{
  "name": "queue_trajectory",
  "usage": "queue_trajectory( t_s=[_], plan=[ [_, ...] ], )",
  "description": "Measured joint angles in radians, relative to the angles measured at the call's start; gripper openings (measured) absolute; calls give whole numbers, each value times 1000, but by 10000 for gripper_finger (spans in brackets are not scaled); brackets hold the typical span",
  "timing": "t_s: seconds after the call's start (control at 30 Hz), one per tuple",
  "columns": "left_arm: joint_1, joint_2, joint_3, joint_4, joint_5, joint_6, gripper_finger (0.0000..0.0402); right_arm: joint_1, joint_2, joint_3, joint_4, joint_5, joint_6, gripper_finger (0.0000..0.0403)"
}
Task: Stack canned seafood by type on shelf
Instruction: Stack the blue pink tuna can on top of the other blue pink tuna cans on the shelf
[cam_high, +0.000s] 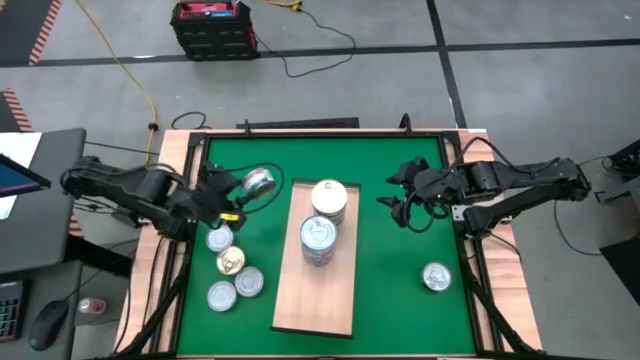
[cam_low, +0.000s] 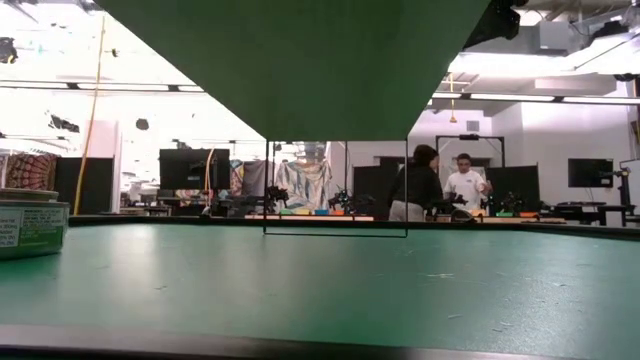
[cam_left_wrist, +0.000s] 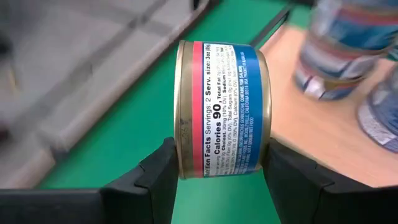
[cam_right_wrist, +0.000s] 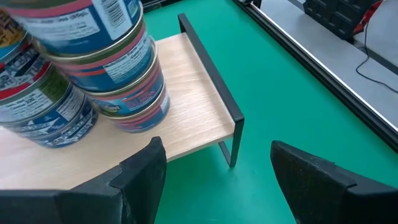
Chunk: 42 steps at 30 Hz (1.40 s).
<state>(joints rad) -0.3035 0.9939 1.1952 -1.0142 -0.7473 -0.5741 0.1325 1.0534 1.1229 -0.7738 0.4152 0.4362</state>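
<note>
My left gripper (cam_high: 250, 187) hangs above the mat's left part, shut on a tin of canned seafood (cam_left_wrist: 221, 106) with a blue and red label. The shelf (cam_high: 315, 300), a pale wooden board on black legs, stands in the mat's middle. Two stacks of tins rest on it: a gold-topped one (cam_high: 329, 197) and a silver-topped one (cam_high: 319, 240). Several loose tins (cam_high: 231, 262) sit on the mat left of the shelf, and one tin (cam_high: 436, 277) sits to its right. My right gripper (cam_right_wrist: 214, 168) hangs open right of the shelf's far end, holding nothing. My left gripper pinches the tin by its two flat ends, one finger (cam_left_wrist: 163, 171) on each, near the rim (cam_left_wrist: 186, 168). The fingers come slanting down from the table's left. The tin is lifted clear of the mat and turned on its side, label facing the wrist camera.
The green mat (cam_high: 400, 300) has free room between the shelf and the lone tin on the right. A black frame (cam_high: 470, 250) borders the mat. People stand in the room far behind the table (cam_low: 440, 185). A tin (cam_low: 30, 225) shows at the low view's left edge.
</note>
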Motion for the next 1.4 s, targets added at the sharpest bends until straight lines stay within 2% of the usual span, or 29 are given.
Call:
queue_trajectory(
  t_s=[0.27, 0.47, 0.57, 0.8, 1.07, 1.23, 1.4],
  plan=[
    [0, 2, 56, 340, -30, 908, 198, -52, 6, 0, 4, 1, -4, 310],
    [4, 53, 56, 569, -25, 1497, 199, -123, 22, 0, 9, 5, 23, 310],
    [24, 86, 56, 666, 0, 1724, 200, -147, 31, 0, 20, 5, 63, 310],
    [119, 153, 56, 772, 228, 1988, 200, -181, 49, 0, 54, 5, 92, 310],
    [197, 172, 56, 808, 363, 2085, 200, -181, 48, 0, 57, 10, 136, 310],
    [214, 194, 56, 798, 386, 2174, 200, -181, 48, 0, 57, 14, 140, 310],
    [215, 247, 58, 826, 343, 2247, 201, -181, 48, 0, 61, 16, 142, 310]
  ],
)
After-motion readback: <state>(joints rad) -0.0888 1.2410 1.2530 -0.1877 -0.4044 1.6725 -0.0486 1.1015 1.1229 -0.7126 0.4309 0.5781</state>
